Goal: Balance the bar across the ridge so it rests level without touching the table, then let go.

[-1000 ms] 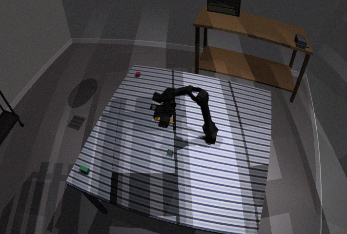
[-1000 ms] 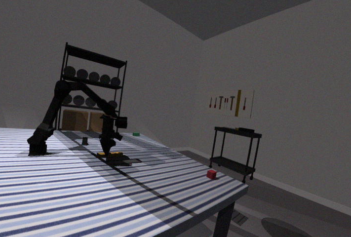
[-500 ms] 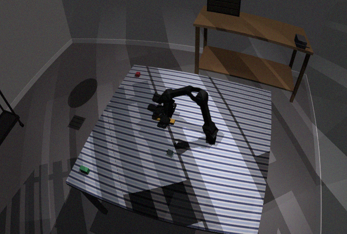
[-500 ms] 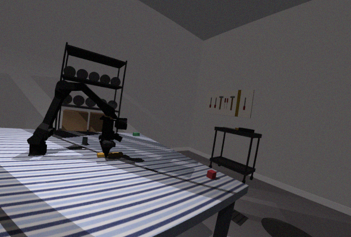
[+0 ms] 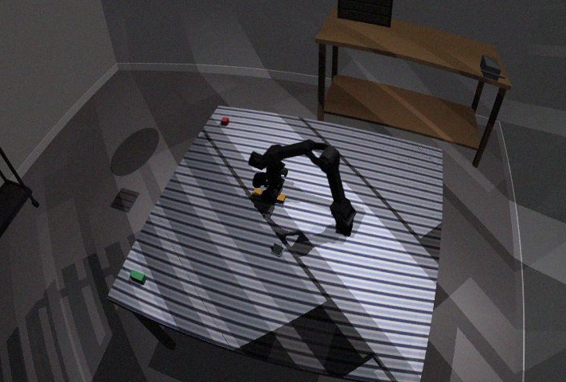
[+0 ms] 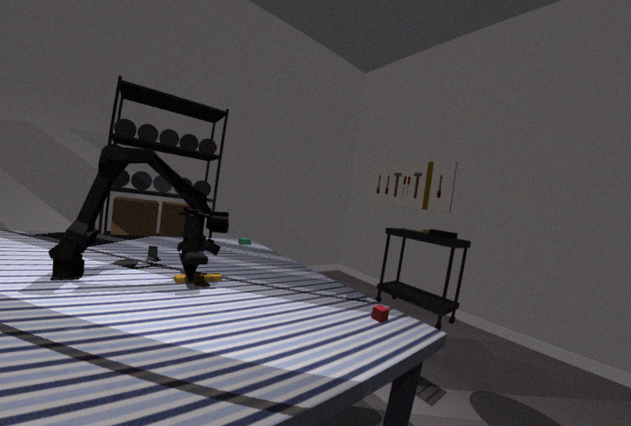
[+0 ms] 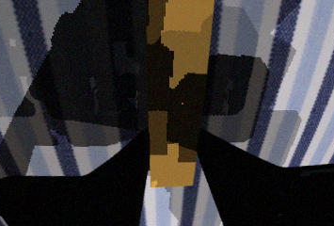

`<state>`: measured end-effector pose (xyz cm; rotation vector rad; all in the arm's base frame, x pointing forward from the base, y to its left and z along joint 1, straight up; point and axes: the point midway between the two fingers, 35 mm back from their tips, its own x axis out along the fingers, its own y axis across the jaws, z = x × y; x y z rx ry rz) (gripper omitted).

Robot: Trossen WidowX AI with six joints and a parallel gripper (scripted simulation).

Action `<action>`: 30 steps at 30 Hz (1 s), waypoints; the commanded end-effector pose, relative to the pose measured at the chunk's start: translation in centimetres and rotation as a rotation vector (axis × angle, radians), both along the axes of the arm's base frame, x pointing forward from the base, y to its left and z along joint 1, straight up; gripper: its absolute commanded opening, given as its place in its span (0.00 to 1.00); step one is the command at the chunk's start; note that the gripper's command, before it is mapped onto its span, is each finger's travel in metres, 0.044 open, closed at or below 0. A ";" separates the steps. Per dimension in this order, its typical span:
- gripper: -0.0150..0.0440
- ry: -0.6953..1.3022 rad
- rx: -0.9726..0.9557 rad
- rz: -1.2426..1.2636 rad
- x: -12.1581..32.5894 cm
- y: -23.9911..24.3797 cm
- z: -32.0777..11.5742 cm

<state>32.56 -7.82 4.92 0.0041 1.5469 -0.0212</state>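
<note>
The orange bar lies low at the table surface, level as far as I can see. My gripper points down and is shut on the bar, with one finger on each long side. The bar's ends stick out past the fingers in the top and exterior views. The small dark grey ridge stands apart from the bar, nearer the front of the table in the top view. Nothing rests on it. It is not visible in the wrist view.
A green block lies near the table's left front corner in the top view. A red cube lies near the far left corner. Dark shadows cross the striped table.
</note>
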 end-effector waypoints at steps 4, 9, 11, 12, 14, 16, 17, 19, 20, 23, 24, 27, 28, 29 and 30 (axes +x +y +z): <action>0.25 -0.001 0.000 0.001 0.2 0.0 1.3; 0.25 -0.002 0.001 0.001 0.3 0.0 2.6; 0.25 -0.002 0.001 0.001 0.3 0.0 3.1; 0.25 -0.002 0.001 0.001 0.4 0.0 3.4; 0.25 -0.002 0.002 0.001 0.4 0.0 3.9; 0.25 -0.002 0.002 0.002 0.4 0.0 4.4; 0.25 -0.002 0.002 0.002 0.4 0.0 4.6; 0.25 -0.002 0.002 0.002 0.4 0.0 5.2; 0.25 -0.002 0.002 0.002 0.4 0.0 5.4; 0.25 -0.002 0.003 0.002 0.3 0.0 6.2; 0.25 -0.002 0.003 0.002 0.3 0.0 6.4; 0.25 -0.002 0.003 0.003 0.2 0.0 7.2; 0.25 -0.002 0.003 0.003 0.2 0.0 7.5; 0.25 -0.002 0.004 0.003 0.2 0.0 7.7; 0.25 -0.002 0.004 0.003 0.1 0.0 8.0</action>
